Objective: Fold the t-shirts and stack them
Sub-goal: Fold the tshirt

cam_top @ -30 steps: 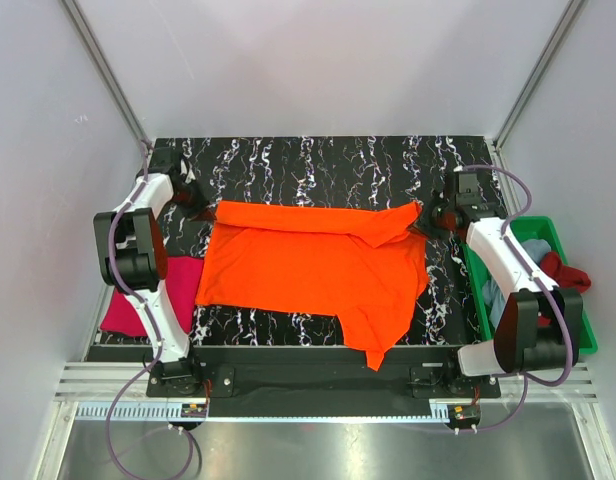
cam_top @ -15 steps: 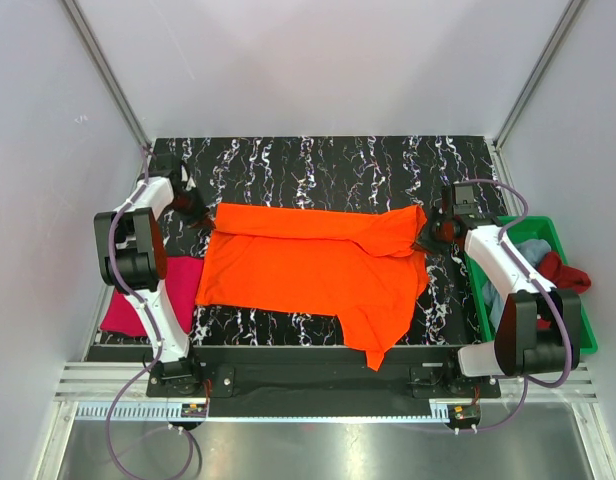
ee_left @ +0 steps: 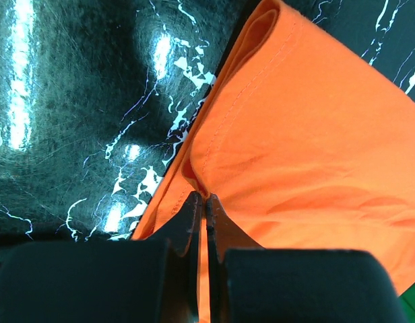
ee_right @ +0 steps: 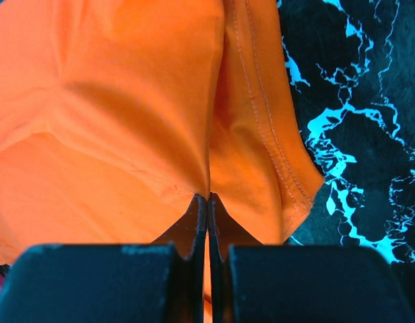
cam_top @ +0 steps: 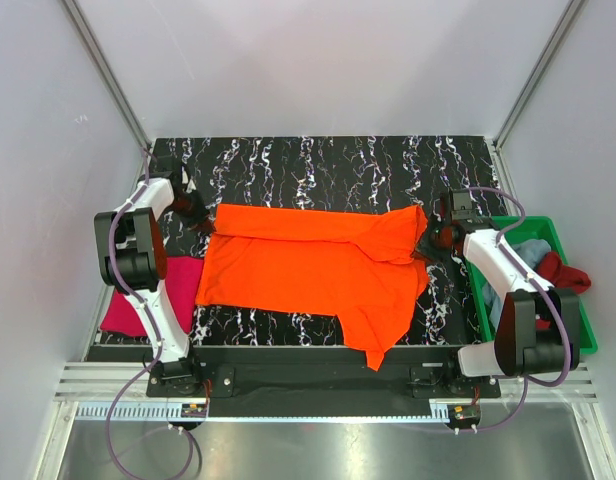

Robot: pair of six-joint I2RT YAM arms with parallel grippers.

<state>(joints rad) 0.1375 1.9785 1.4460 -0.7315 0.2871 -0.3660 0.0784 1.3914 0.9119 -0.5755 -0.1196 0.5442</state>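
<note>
Spread across the marbled table (cam_top: 318, 160) in the top view: orange t-shirt (cam_top: 308, 265), one flap over the near edge. Pinched at its far left corner by left gripper (cam_top: 201, 222), at its far right corner by right gripper (cam_top: 431, 238). Confirmed only in the wrist views: fingers (ee_left: 187, 215) pressed together on a hemmed orange fold, same at right. Visible from above: magenta t-shirt (cam_top: 180, 285) beside the left arm; dark red t-shirt (cam_top: 570, 272) and light blue t-shirt (cam_top: 528, 252) in green tray (cam_top: 584, 325).
</note>
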